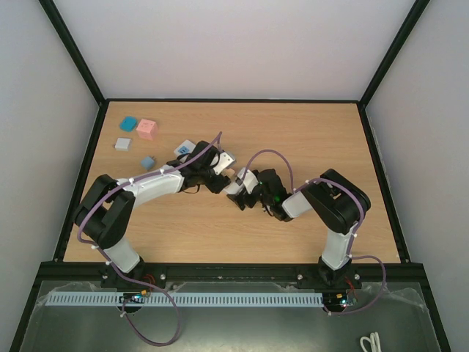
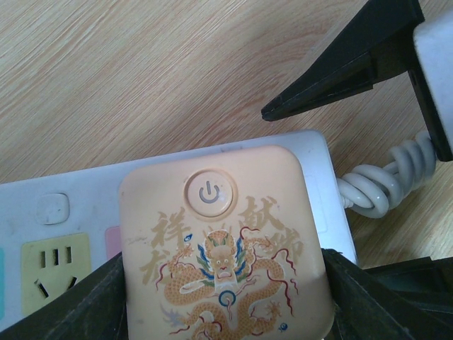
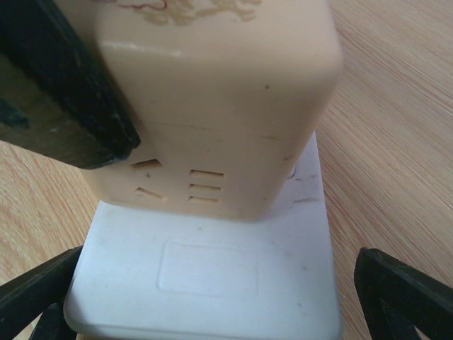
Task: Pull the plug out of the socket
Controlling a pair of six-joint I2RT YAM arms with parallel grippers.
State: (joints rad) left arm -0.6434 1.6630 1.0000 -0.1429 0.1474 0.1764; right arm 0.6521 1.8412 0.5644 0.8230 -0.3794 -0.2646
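Item one, left pincer (image 2: 224, 280): I read it as clamped on the plug, its black fingers (image 2: 85, 304) pressed to two opposite sides of the cube. Item two, cream rounded-cube plastic plug (image 2: 226, 234): the top is printed with a gold dragon, Chinese characters and a round power button. Slotted outlets show on its side in the right wrist view, and it stands upright, seated in the socket. Item three, long white rectangular plastic socket strip (image 2: 64, 188): it lies flat near the middle of the tabletop, a little toward the far-left corner. The plug occupies its cord end, with a yellow outlet (image 2: 55, 273) and a small white square button (image 2: 53, 209) beside it, and a pink sliver shows at the cube's edge. Item four, white coiled cord (image 2: 382, 180): it leaves that end of the strip and rests on the wood. Item five, right pincer (image 3: 218, 283): jaws spread wide and holding nothing, astride the strip's end. One black finger (image 3: 396, 290) stands clear with wood showing between; the other is just beside the strip's corner, and I cannot tell whether it touches. Item six, light wooden tabletop (image 1: 330, 147): toward its far-left corner I count a blue square tile (image 1: 129, 122), a pink cube (image 1: 147, 129), a small grey-white block (image 1: 122, 144) and a small blue block (image 1: 147, 161).
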